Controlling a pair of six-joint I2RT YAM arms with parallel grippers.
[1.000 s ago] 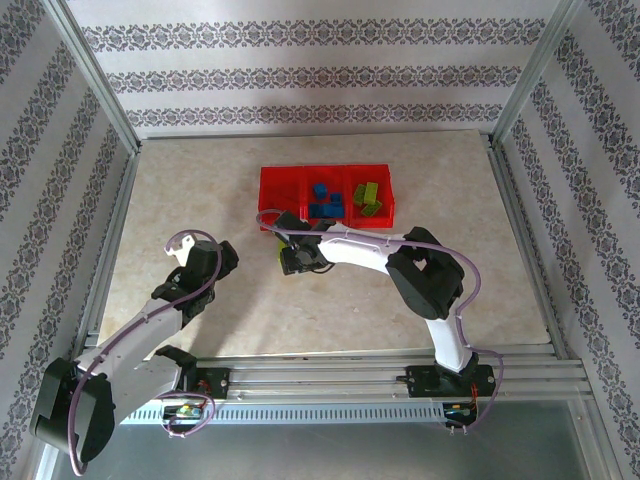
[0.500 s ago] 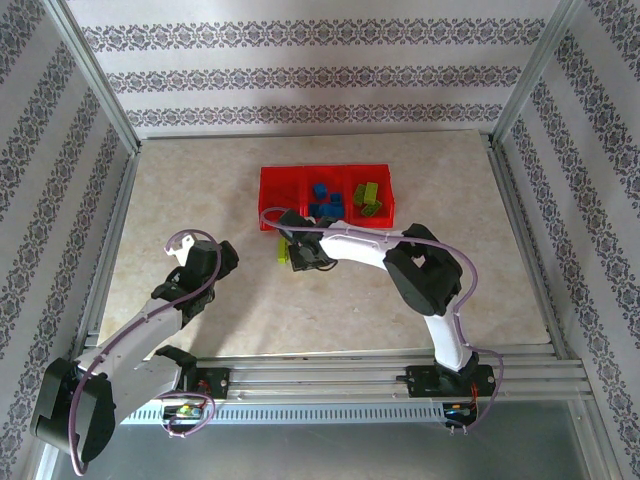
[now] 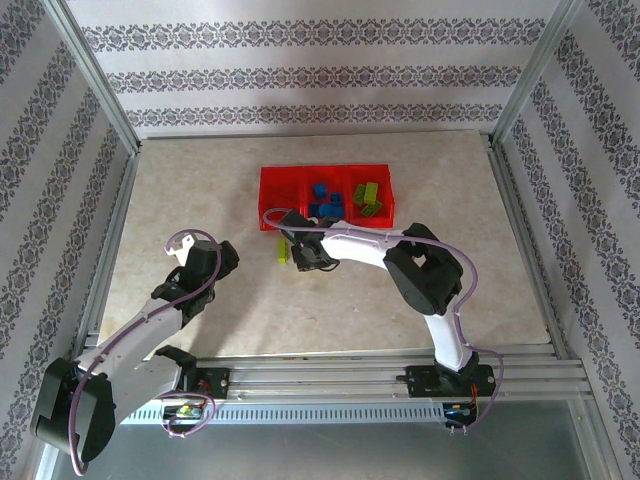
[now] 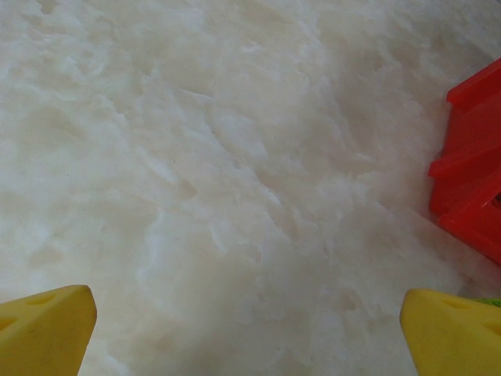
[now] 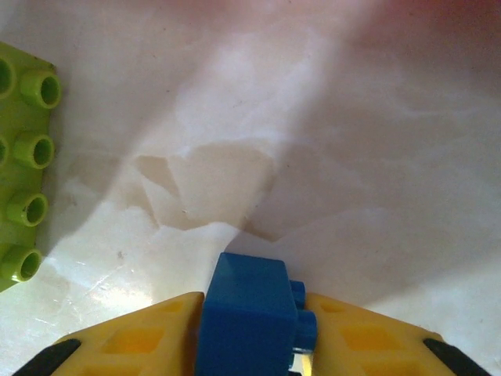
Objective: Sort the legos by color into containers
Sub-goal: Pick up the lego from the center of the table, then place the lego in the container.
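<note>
by the near left corner of the containers (image 3: 280, 190), the right gripper (image 5: 252, 329) pinches a blue lego (image 5: 243, 294), a green lego (image 5: 23, 164) just beside on the table (image 3: 200, 190); left gripper (image 4: 250, 337) spread wide near its left edge.

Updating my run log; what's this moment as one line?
right claw: shut on small blue studded plastic brick | left claw: open over table | yellow-green studded brick: loose on table

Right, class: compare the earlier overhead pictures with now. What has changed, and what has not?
The right pincer slid a little rightward, uncovering a green brick on the table, and closed on a blue brick. The left pincer stayed open and still; the bins and their bricks are unchanged.
</note>
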